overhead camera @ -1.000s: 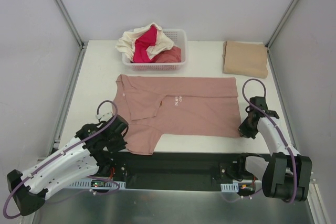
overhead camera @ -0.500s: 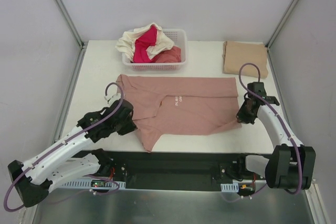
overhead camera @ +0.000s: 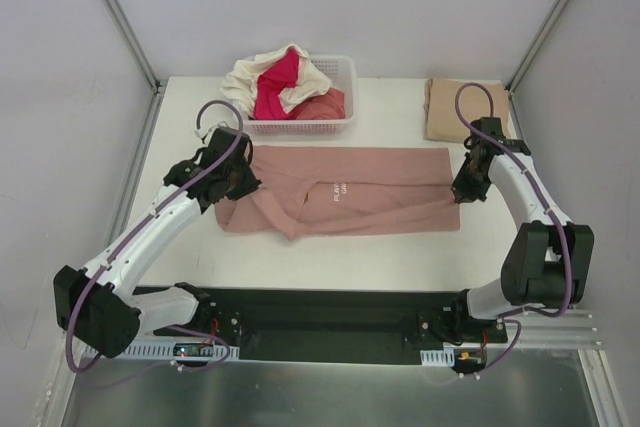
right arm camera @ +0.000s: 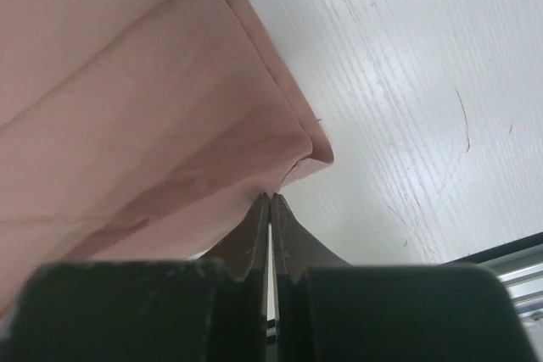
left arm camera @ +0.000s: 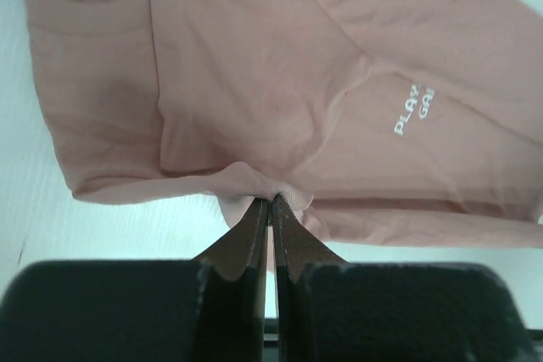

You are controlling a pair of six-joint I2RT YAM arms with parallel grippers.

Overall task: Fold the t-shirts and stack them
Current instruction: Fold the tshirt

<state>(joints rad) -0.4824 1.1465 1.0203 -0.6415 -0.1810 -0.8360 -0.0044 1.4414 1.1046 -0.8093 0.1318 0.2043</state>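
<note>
- The left jaws are pressed fully together on a pinch of the dusty-pink t-shirt (left arm camera: 280,65) at its sleeve end. The right jaws are likewise clamped on the hem corner at the other end.
- Within the last second both pinched edges have been carried from the near side of the bench (overhead camera: 180,137) toward the far side. The shirt is now drawn into a narrower band, so a lengthwise fold is judged under way, not yet laid flat.
- The shirt is stretched across mid-bench, just in front of the white basket (overhead camera: 300,127).
- In the basket a cream tee (overhead camera: 240,77), a magenta tee (overhead camera: 278,87) and a coral tee (overhead camera: 325,105) are heaped unfolded; anything beneath them possibly goes unseen.
- A folded tan t-shirt (overhead camera: 465,110) lies at the far right corner.
</note>
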